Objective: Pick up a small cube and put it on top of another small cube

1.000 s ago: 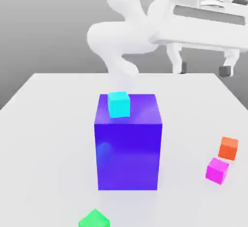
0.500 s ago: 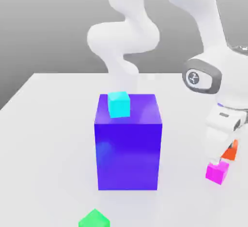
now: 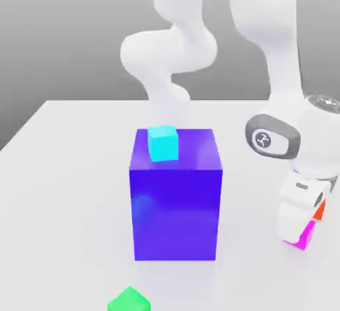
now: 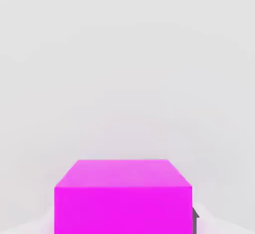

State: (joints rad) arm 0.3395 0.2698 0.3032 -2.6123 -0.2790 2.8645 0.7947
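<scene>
Directly beneath the tool (image 3: 300, 235), the small magenta cube (image 4: 123, 196) is sitting on the white table (image 3: 66, 190), square to the hand. Whether the tool is gripping it, I cannot tell.

small cube (image 3: 163, 143) on big block (image 3: 176, 200) | 2 cubes (image 3: 307, 235) at exterior view's right | 1 cube (image 3: 128, 300) before block

An outside camera looks slightly down across the white surface (image 3: 66, 170) toward my arm's base, with the big blue block (image 3: 176, 203) at mid-frame. The camera on my hand looks from very close at the magenta cube (image 4: 123, 195). Both views share that cube (image 3: 307, 235), beyond the block toward the exterior view's right.
</scene>
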